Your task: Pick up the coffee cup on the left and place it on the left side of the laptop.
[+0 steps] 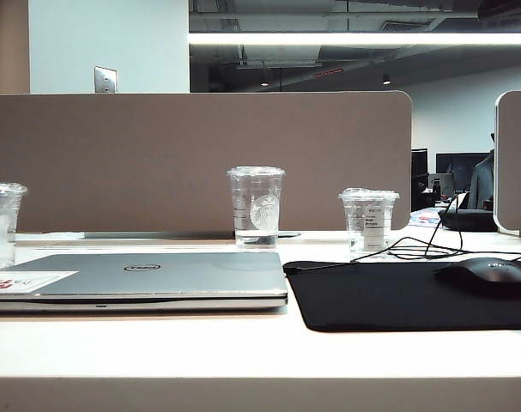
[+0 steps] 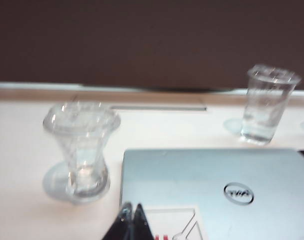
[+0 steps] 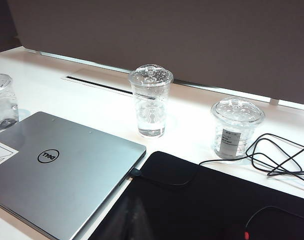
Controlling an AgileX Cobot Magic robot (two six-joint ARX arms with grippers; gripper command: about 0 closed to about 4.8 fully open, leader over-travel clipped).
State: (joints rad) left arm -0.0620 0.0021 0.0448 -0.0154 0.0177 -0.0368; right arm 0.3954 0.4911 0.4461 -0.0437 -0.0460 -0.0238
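Observation:
The coffee cup [image 1: 1, 225], short, clear and lidded, stands upright on the white desk just left of the closed silver Dell laptop [image 1: 157, 275]. Only a bit of my right gripper shows in the exterior view, at the top right corner. In the left wrist view the cup [image 2: 81, 150] stands beside the laptop [image 2: 217, 190], and my left gripper [image 2: 132, 209] is shut and empty, hanging over the laptop's near corner by the white sticker, well short of the cup. In the right wrist view my right gripper [image 3: 135, 215] is a dim pair of dark fingers pressed together over the mouse pad, with the cup [image 3: 2, 102] and the laptop [image 3: 61, 170] beyond it.
A taller clear cup [image 1: 257, 206] stands behind the laptop and a short cup with a white label [image 1: 368, 219] further right. A black mouse pad [image 1: 414, 296] carries a black mouse [image 1: 487, 276], with loose cable [image 1: 423, 249] behind. A brown partition [image 1: 200, 154] closes the back.

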